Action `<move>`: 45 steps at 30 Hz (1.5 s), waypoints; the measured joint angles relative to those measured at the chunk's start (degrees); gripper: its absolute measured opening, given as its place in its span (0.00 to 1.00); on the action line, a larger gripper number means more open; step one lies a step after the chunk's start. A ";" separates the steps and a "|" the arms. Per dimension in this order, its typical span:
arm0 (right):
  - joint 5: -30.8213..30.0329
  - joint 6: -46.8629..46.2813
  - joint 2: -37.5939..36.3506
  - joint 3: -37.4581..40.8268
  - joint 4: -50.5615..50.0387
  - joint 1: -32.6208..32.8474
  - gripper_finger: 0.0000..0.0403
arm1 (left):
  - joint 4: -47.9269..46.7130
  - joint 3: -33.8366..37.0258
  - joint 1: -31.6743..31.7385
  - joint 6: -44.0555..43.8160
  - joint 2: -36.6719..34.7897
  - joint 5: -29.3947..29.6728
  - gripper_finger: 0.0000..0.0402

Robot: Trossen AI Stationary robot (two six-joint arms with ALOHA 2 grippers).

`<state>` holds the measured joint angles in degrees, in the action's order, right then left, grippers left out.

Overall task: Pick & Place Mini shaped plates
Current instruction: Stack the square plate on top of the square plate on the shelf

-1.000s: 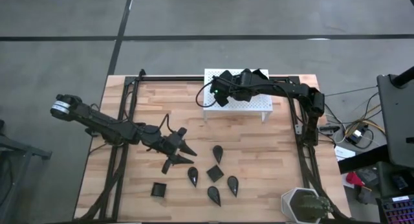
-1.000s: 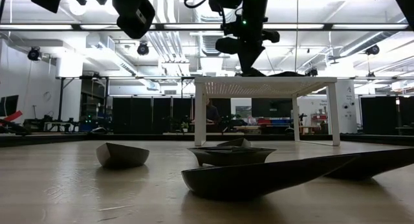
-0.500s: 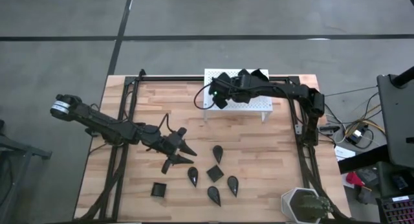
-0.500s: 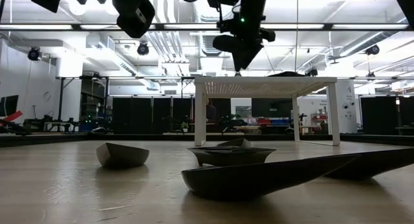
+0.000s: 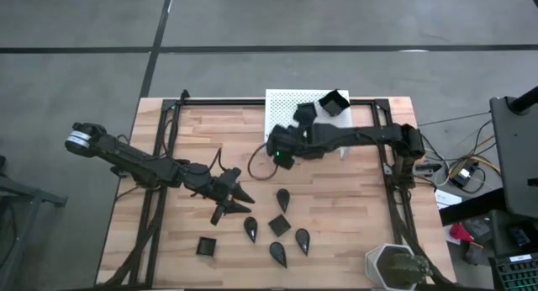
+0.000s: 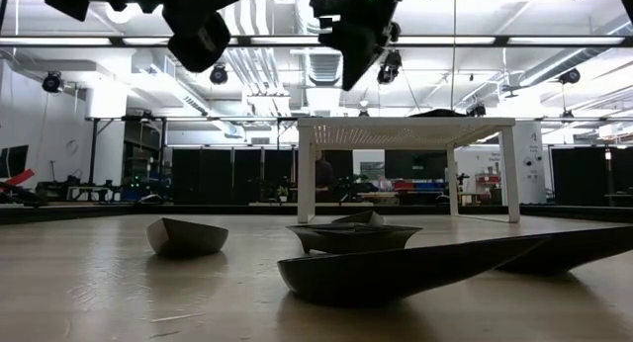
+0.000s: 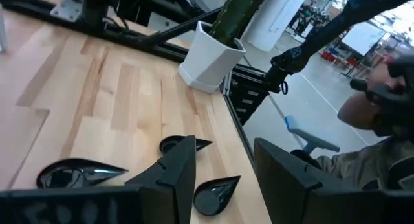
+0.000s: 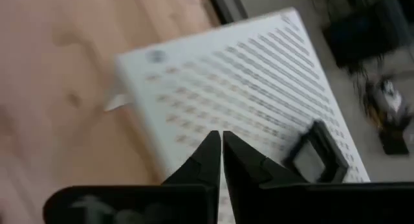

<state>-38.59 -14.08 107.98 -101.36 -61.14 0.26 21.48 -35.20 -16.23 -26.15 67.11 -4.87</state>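
Note:
Several small black plates, teardrop (image 5: 283, 200) and square (image 5: 279, 226), lie on the wooden table near its near edge; one more square (image 5: 207, 246) lies apart to the left. Two square plates (image 5: 304, 113) (image 5: 334, 103) sit on top of the white perforated stand (image 5: 286, 102). My left gripper (image 5: 244, 202) hovers open just left of the table group; its wrist view shows teardrop plates (image 7: 217, 188) below its fingers (image 7: 174, 175). My right gripper (image 5: 277, 150) is shut and empty, raised off the stand's near-left corner (image 8: 222, 146).
A white pot with a green plant (image 5: 395, 266) stands at the table's near right corner. Black frame rails (image 5: 164, 140) run along both table sides. A person (image 7: 381, 114) shows beyond the table in the left wrist view. Bare wood lies between the stand and the plates.
My right gripper has drawn back from above the stand top toward the table's left and near edge, uncovering the two square plates that stay on the stand.

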 joint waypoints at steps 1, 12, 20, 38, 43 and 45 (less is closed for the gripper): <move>0.00 1.51 0.00 0.16 0.29 0.97 0.03 | -0.13 0.00 -0.03 -0.54 0.00 0.00 0.37; -0.19 15.53 -0.02 5.18 0.45 10.80 0.02 | -1.46 0.40 -0.20 3.87 0.00 4.17 0.37; -3.65 14.90 -0.02 10.42 0.13 18.70 0.02 | 1.35 0.85 -0.18 8.09 0.02 9.09 0.37; 4.27 11.56 -0.02 16.98 12.00 31.71 0.02 | 13.35 0.73 0.00 17.87 0.02 9.30 0.37; 14.31 15.38 -0.02 18.88 21.93 31.79 0.02 | 13.98 0.72 0.00 18.01 0.02 9.27 0.37; 17.50 16.60 -0.02 19.78 25.24 31.82 0.03 | 14.10 0.72 -0.03 18.01 0.02 9.26 0.37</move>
<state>-21.09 2.52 107.96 -81.58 -35.90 32.08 35.58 -34.48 -16.25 -8.14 67.13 4.39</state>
